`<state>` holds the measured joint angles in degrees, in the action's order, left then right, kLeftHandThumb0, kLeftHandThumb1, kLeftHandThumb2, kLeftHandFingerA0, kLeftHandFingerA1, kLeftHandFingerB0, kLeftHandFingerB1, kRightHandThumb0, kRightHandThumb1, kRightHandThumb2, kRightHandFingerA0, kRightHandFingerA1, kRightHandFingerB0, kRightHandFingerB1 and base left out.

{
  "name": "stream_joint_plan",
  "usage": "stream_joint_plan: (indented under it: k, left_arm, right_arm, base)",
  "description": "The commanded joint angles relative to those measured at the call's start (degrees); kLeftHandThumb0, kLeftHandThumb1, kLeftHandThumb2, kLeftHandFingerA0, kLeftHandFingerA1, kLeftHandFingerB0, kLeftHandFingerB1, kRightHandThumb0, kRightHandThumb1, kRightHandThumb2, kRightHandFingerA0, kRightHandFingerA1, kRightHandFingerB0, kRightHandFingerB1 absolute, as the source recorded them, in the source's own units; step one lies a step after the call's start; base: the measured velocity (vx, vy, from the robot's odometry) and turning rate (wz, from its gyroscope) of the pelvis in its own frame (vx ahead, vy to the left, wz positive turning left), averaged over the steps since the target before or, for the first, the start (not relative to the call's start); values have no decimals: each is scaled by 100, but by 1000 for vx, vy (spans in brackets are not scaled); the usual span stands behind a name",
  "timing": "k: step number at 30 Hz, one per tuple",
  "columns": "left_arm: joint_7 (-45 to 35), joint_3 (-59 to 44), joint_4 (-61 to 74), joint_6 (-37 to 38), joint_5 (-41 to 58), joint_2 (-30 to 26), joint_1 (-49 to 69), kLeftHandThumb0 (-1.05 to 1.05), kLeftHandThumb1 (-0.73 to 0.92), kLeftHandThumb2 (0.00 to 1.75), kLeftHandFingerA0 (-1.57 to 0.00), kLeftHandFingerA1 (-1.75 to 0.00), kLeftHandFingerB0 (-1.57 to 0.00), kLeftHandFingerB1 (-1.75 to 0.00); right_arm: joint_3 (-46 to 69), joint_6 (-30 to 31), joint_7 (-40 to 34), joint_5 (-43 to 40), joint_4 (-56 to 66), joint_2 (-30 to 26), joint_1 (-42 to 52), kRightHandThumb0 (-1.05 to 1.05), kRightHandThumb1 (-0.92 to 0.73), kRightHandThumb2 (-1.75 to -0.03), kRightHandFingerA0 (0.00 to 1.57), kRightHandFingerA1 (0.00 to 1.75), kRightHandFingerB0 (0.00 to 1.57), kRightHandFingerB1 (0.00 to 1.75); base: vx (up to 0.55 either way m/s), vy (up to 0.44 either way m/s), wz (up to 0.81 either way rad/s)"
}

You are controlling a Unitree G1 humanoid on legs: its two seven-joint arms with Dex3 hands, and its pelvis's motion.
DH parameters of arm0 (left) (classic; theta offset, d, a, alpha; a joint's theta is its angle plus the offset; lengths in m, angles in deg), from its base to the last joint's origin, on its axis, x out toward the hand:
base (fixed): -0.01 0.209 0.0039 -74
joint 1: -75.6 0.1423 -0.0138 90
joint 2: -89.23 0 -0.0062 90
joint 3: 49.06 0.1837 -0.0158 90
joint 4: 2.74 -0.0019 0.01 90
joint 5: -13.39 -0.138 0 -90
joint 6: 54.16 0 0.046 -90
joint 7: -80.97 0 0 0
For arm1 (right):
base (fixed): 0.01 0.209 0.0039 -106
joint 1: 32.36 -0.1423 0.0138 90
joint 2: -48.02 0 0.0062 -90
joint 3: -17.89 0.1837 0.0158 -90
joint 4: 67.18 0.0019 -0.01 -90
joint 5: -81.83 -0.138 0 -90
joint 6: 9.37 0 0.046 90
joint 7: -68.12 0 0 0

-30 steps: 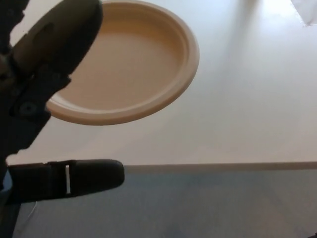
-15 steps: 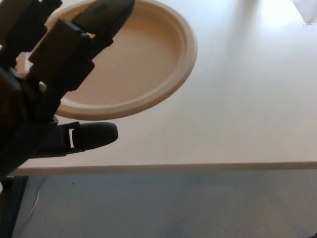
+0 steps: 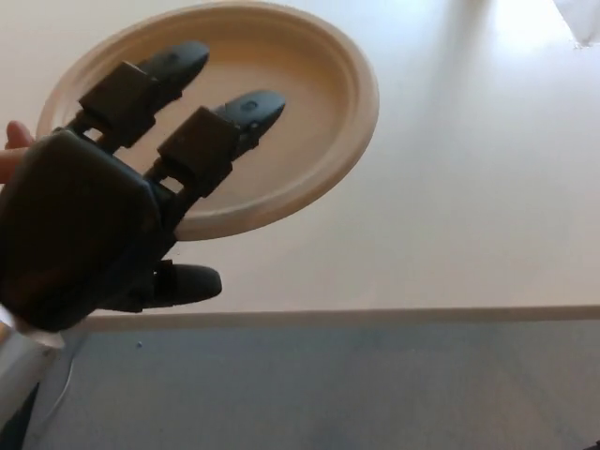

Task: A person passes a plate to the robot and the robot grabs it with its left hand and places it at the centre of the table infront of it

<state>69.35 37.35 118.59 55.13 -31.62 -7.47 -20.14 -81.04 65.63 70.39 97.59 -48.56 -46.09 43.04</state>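
Inspector: Where does the plate (image 3: pixel 281 94) lie from the left hand (image 3: pixel 89 234)?

Assessor: Far and right of the palm, above the desk (image 3: pixel 469 206). 2 fingers (image 3: pixel 239 112) lie spread over its top, thumb below the near rim (contact unclear). A person's fingertip (image 3: pixel 14 141) shows at left.
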Motion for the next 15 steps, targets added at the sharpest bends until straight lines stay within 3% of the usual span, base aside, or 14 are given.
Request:
stream_joint_plan:
  k: [1, 2, 3, 4, 5, 6, 7, 8, 9, 10, 11, 12, 13, 15]
  left_arm:
    - [-219, 298, -202, -442, -1019, -165, -48, -80, 48, 55, -7, -27, -4, -29]
    - [-197, 331, -304, -500, -1083, -160, -136, -79, 48, 57, -7, -27, -4, -28]
    - [-160, 393, -514, -635, -1221, -136, -312, -74, 46, 83, -8, -23, -1, -23]
    - [-150, 418, -586, -708, -1284, -119, -370, -74, 46, 83, -8, -23, -1, -23]
    - [-140, 439, -653, -779, -1324, -94, -433, -79, 51, 56, -8, -27, -3, -28]
    - [-130, 458, -719, -849, -1358, -68, -498, -79, 51, 56, -8, -27, -3, -28]
    - [6, 508, -936, -1067, -1589, 43, -711, -37, 30, 90, 0, -46, -2, -50]
    - [67, 535, -1028, -1164, -1690, 86, -801, -37, 30, 90, 0, -46, -2, -50]
    - [324, 533, -1307, -1165, -1610, 125, -970, -48, 73, 62, -90, -89, -12, -29]
    - [518, 526, -1557, -1182, -1515, 167, -1131, -39, 77, 64, -108, -116, -17, -29]
    - [564, 528, -1622, -1192, -1491, 175, -1175, -39, 77, 64, -108, -116, -17, -29]
    - [617, 559, -1878, -1194, -1447, 145, -1368, -17, 72, 61, -105, -142, -28, -31]
    - [676, 574, -1974, -1173, -1437, 128, -1419, -15, 69, 60, -97, -143, -37, -33]
    - [767, 618, -2152, -1158, -1416, 84, -1498, -22, 64, 66, -99, -145, -50, -39]
  right_arm:
    - [18, 6, 89, 18, 1, -142, -66, -55, -68, -59, 75, 77, 53, 56]
    - [19, 20, 90, 18, -8, -140, -76, -55, -67, -59, 74, 75, 52, 54]
    - [20, 34, 96, 18, -21, -139, -90, -55, -68, -59, 73, 75, 51, 55]
    - [19, 25, 100, 19, -20, -140, -89, -55, -68, -59, 73, 75, 51, 55]
    - [19, 20, 100, 20, -20, -140, -87, -55, -68, -59, 72, 73, 51, 54]
    - [18, 16, 98, 21, -19, -139, -85, -55, -68, -59, 72, 73, 51, 54]
    - [14, 2, 112, 25, -18, -143, -82, -55, -68, -59, 70, 72, 51, 54]
    - [12, -4, 118, 26, -17, -145, -81, -55, -68, -59, 70, 72, 51, 54]
    - [10, -10, 108, 27, -11, -133, -65, -54, -68, -59, 73, 75, 51, 54]
    - [1, 12, 92, 37, -9, -119, -80, -54, -68, -58, 75, 77, 52, 54]
    - [-3, 22, 87, 41, -10, -114, -90, -54, -68, -58, 75, 77, 52, 54]
    - [14, 37, 105, 21, -12, -106, -96, -54, -68, -59, 75, 79, 52, 54]
    - [33, 40, 116, 0, -25, -102, -97, -54, -67, -58, 76, 79, 53, 54]
    - [59, 39, 131, -25, -42, -97, -95, -55, -67, -59, 71, 75, 52, 53]
  base:
    - [0, 0, 0]
    - [0, 0, 0]
    - [0, 0, 0]
    - [0, 0, 0]
    - [0, 0, 0]
    - [0, 0, 0]
    - [0, 0, 0]
    - [0, 0, 0]
    - [0, 0, 0]
    - [0, 0, 0]
    - [0, 0, 0]
    - [0, 0, 0]
    - [0, 0, 0]
    - [0, 0, 0]
